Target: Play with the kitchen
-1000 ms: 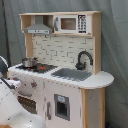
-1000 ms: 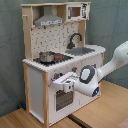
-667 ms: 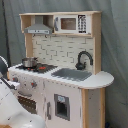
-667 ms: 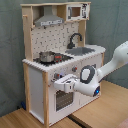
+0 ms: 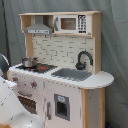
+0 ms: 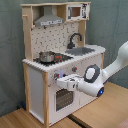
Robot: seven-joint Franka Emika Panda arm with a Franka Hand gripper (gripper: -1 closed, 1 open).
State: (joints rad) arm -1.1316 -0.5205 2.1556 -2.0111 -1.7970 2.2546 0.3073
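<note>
Kitchen [image 6: 55, 75] fills the middle of both exterior views: a white and light-wood toy unit standing on a wooden table against a grey-green curtain, directly ahead of the gripper [image 6: 64, 81], which has been brought to its front panel just above the oven door [image 6: 61, 99]. The white arm [image 6: 107, 70] reaches in from the second exterior view's right, bent at a round joint, so the hand meets the front face roughly square on; that approach would suit working a handle or a knob rather than anything on the countertop. In the first exterior view only a pale curve of the arm [image 5: 15, 110] shows at the lower left, covering part of the oven. Above the gripper, near the top of the unit, sit the grey hood [image 6: 49, 21] and a microwave [image 6: 75, 12], with the dotted backsplash [image 6: 59, 36] below them. Lower, but above the hand, the grey sink [image 6: 86, 50] lies off to its far side with the black faucet [image 6: 75, 40] arching over it, and a small metal pot [image 6: 46, 56] rests on the stovetop [image 6: 52, 59] almost straight over the gripper. Smallest of all, the knobs [image 6: 74, 69] dot the front strip just beside the hand. The hand is open; whether it is touching the oven handle, I cannot tell.
</note>
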